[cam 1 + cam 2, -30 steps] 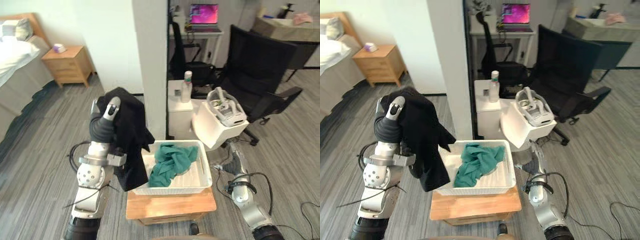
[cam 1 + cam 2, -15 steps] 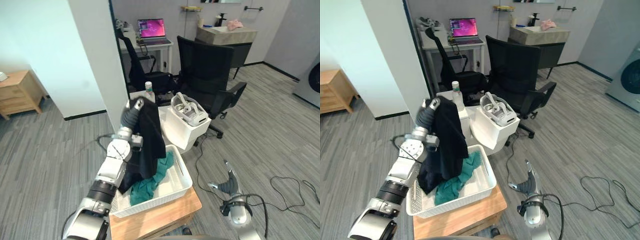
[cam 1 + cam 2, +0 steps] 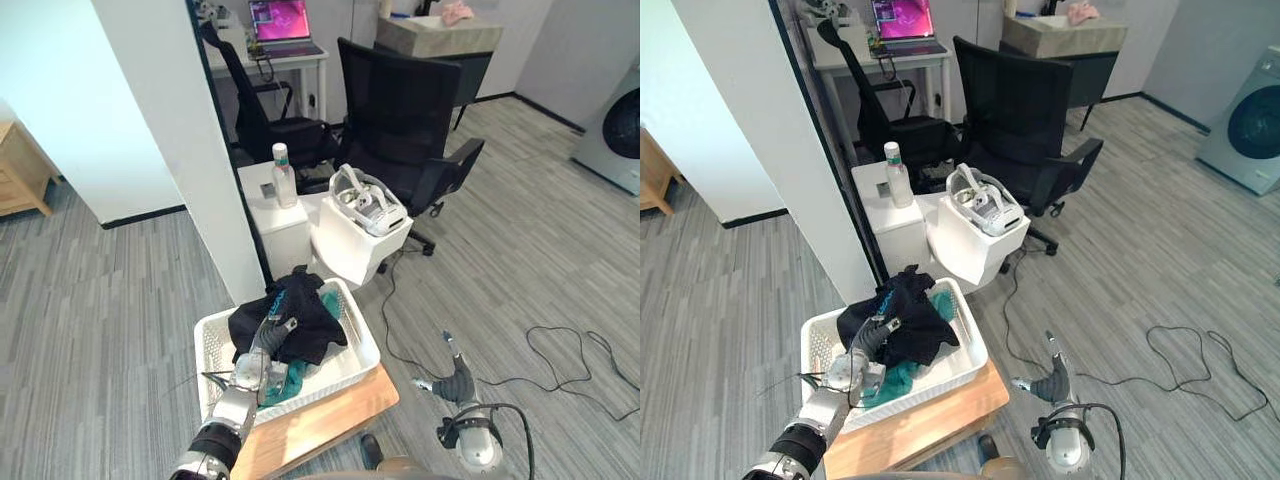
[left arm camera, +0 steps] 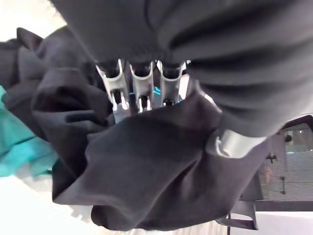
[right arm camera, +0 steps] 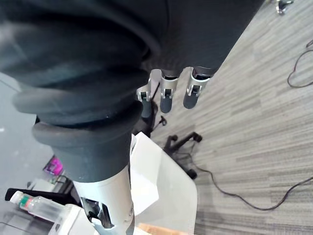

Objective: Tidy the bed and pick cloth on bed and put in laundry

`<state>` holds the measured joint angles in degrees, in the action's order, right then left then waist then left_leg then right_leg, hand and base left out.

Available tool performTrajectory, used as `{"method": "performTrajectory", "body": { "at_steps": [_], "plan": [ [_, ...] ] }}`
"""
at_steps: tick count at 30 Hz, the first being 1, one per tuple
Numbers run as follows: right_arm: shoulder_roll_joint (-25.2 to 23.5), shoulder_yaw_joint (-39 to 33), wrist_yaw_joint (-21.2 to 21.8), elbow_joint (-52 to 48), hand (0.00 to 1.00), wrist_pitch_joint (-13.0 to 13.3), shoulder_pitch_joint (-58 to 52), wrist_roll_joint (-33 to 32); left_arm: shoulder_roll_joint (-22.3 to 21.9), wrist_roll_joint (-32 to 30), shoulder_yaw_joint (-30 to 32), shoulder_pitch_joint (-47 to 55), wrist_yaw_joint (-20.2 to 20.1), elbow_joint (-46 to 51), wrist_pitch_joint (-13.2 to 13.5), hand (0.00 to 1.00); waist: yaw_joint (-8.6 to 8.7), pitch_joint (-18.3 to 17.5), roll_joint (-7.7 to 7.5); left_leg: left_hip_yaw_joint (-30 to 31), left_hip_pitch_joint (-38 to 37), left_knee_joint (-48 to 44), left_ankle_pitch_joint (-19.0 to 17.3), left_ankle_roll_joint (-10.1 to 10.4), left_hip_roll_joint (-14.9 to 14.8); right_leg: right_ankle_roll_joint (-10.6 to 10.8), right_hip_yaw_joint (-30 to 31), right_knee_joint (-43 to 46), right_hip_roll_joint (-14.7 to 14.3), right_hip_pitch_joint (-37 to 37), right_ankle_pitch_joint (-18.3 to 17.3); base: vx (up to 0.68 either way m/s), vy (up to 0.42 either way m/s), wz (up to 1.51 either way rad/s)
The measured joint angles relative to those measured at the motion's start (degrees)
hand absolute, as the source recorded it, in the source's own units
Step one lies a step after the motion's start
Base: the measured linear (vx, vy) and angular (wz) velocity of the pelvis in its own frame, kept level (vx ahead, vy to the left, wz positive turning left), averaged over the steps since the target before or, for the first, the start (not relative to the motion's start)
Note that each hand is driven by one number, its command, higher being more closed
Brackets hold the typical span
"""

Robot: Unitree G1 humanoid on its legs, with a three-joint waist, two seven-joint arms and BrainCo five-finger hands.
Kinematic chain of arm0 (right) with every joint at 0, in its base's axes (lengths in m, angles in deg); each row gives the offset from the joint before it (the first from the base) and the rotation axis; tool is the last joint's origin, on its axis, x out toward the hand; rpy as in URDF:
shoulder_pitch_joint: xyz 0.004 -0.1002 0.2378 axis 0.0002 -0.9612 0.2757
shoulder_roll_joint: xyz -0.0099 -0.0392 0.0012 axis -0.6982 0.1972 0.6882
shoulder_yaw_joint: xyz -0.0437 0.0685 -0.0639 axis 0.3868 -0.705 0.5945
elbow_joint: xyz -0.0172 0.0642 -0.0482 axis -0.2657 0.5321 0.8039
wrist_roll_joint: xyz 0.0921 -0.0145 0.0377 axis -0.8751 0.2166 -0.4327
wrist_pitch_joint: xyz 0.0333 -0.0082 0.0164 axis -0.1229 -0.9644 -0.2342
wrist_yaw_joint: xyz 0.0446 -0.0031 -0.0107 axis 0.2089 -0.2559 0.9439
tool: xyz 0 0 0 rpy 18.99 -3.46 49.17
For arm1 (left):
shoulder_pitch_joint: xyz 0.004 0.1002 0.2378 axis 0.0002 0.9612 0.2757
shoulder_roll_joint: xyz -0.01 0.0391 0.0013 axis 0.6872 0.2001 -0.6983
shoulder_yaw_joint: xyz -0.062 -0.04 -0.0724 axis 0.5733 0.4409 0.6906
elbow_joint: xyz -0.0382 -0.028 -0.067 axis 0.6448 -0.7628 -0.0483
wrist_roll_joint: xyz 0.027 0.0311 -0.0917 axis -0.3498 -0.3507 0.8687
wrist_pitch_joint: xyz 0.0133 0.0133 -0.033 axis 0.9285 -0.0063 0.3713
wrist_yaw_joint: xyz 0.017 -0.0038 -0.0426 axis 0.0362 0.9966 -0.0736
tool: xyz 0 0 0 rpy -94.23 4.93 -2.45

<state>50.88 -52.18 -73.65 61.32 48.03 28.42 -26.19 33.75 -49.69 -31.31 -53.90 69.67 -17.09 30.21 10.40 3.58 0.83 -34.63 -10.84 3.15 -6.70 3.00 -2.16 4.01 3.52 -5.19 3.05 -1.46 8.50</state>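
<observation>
Though it hung aloft, black cloth [image 3: 303, 322] in basket [image 3: 214, 345] (on teal cloth [image 4: 18, 151])

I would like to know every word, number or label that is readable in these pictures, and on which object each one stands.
No text is readable in any view.
Bottle: the label has print, too small to read.
Laptop: the screen is lit pink and purple, no legible words.
Black cloth and white basket: no print visible.
</observation>
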Motion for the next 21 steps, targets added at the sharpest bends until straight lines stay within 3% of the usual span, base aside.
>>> {"method": "performTrajectory", "body": {
  "at_steps": [6,7,10,13,16,21],
  "plan": [
    [0.7,0.0,0.0,0.0,0.00,0.8,-0.1,-0.7,5.5,6.2,8.9,0.1,-3.2,14.3,5.3,0.00,-0.99,-0.1,-0.11,2.6,-1.7,1.1,0.3,-0.1,0.1,0.0,-1.9,0.0,0.3,2.5,-0.4,-0.06,0.003,0.21],
    [0.8,0.0,0.0,0.1,0.00,0.8,-0.1,-1.0,6.2,6.3,9.8,0.0,-3.9,16.0,5.4,0.00,-1.81,-0.1,-0.07,3.0,-1.7,1.1,0.3,0.0,0.1,0.0,-2.0,0.0,0.4,2.6,-0.4,-0.05,0.006,0.13],
    [1.0,0.0,1.0,2.0,0.00,0.8,0.3,-3.4,7.6,6.4,10.9,0.1,-4.4,18.3,5.3,0.00,-1.94,-0.2,-0.24,4.9,-1.7,1.2,0.9,-0.4,0.2,-0.1,-4.0,-0.1,0.8,3.6,-0.7,-0.04,0.001,0.38],
    [0.8,0.1,2.2,4.1,0.00,0.7,1.4,-6.6,7.6,8.5,12.4,1.5,-4.4,20.2,2.9,0.00,-3.36,-0.3,-0.35,5.1,-1.7,0.8,1.1,-0.5,0.2,-0.2,-4.2,-0.3,0.9,3.8,-0.7,-0.03,-0.001,0.08],
    [0.5,-0.6,2.4,6.3,0.00,0.7,2.3,-11.7,7.6,8.4,14.1,4.4,-4.3,21.3,0.3,0.00,-3.46,-0.3,-0.45,6.0,-1.7,0.6,1.1,-0.5,0.1,-0.2,-5.0,-0.3,1.0,4.2,-0.8,-0.04,-0.002,0.11],
    [-2.0,-7.2,2.3,11.4,0.00,-0.7,1.9,-18.5,6.3,8.4,21.3,9.9,-1.3,22.7,-2.3,0.00,-4.72,-0.6,-0.93,6.3,-1.5,0.4,1.1,-0.5,0.1,-0.3,-5.2,-0.3,1.0,4.2,-0.9,-0.06,-0.003,0.02]
  ]
}}
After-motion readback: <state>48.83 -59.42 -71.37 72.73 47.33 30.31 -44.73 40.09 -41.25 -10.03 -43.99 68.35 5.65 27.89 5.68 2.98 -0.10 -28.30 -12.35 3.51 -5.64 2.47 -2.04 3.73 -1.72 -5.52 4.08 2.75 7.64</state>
